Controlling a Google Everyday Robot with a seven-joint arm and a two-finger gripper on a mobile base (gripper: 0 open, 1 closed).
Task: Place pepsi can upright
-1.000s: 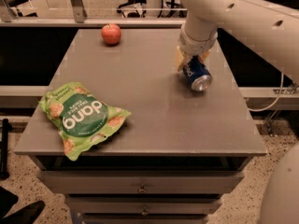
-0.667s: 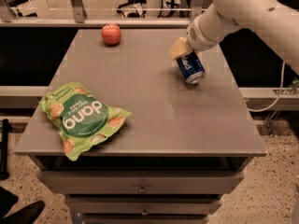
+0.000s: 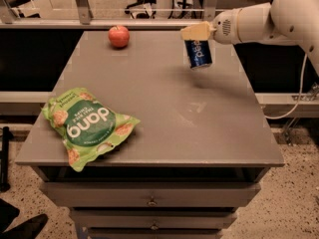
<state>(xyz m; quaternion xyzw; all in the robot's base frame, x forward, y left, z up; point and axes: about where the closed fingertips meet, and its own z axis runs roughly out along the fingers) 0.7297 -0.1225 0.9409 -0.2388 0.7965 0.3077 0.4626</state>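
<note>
The pepsi can (image 3: 198,53) is blue with white lettering. It hangs almost upright in the air above the far right part of the grey table (image 3: 159,123). My gripper (image 3: 195,32) reaches in from the right and is shut on the can's top end. The can's silver bottom faces down, clear of the tabletop.
A red apple (image 3: 119,36) sits at the far edge of the table, left of the can. A green chip bag (image 3: 85,125) lies at the front left. My white arm (image 3: 269,19) spans the upper right. Drawers (image 3: 149,195) are below the tabletop.
The can lay tilted on the table under my gripper. It has since been lifted off the surface and turned nearly upright, while my arm swung up and to the right.
</note>
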